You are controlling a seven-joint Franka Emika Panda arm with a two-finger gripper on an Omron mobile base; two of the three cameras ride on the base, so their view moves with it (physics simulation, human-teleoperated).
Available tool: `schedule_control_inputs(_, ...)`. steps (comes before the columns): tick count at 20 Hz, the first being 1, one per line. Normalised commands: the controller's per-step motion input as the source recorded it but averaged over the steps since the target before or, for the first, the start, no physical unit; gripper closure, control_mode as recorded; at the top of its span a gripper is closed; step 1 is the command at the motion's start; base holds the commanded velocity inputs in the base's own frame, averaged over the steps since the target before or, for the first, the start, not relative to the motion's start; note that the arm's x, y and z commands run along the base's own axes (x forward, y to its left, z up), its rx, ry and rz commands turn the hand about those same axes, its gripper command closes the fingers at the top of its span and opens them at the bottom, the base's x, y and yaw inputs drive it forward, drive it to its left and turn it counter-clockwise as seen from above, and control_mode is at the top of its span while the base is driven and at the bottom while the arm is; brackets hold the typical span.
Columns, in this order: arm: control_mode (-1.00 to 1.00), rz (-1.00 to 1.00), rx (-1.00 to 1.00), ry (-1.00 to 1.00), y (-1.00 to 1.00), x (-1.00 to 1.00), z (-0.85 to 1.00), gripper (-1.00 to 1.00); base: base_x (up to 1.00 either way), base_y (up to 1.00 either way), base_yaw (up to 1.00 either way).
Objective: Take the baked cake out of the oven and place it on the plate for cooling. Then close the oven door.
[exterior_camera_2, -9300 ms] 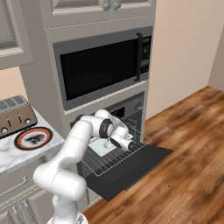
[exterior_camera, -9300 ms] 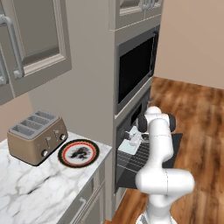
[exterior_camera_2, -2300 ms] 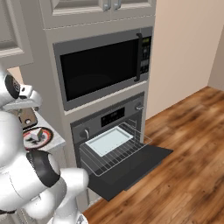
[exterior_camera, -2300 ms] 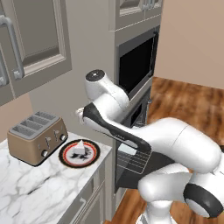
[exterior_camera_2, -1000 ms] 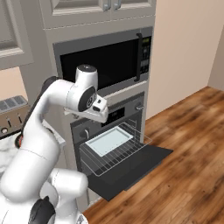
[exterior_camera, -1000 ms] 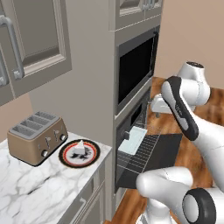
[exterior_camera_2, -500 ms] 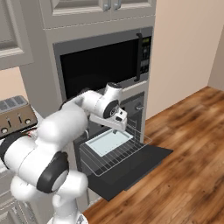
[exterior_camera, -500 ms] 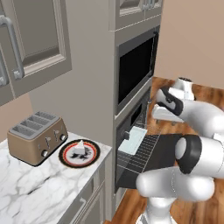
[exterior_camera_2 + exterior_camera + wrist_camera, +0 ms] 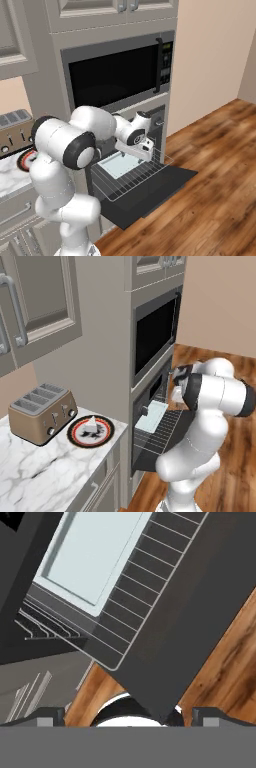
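Note:
The baked cake (image 9: 90, 425), a small white wedge, lies on the round red-rimmed plate (image 9: 73, 434) on the marble counter next to the toaster. A bit of the plate's rim (image 9: 24, 159) shows behind my arm. The oven (image 9: 159, 122) stands open, its dark oven door (image 9: 152, 189) folded down flat and a wire rack pulled out over it. My gripper (image 9: 143, 150) hovers over that rack, far from the cake. In the hand view the gripper (image 9: 128, 714) is open, its fingertips (image 9: 50, 715) wide apart with nothing between, looking at the oven door (image 9: 200, 597).
A pale blue-white tray (image 9: 152, 415) lies on the rack (image 9: 125, 617). A microwave (image 9: 117, 75) sits above the oven. A toaster (image 9: 41, 412) stands left of the plate. Wood floor (image 9: 215, 170) lies open to the right of the door.
My arm has swung from beside the microwave down to just above the pulled-out rack. The jaws have stayed open. Cake and plate have not moved.

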Motion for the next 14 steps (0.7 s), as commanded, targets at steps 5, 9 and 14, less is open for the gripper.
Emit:
schedule_control_inputs(5,-1.00,0.00,0.09,0.00,-0.27,0.37,-0.76,-1.00,0.00,0.00,0.00)
schedule_control_inputs(9,-1.00,0.00,0.08,0.00,-0.14,0.38,-0.64,-1.00,0.00,0.00,0.00)
schedule_control_inputs(14,-1.00,0.00,0.05,0.00,0.00,0.44,-0.58,-1.00,0.00,0.00,0.00)
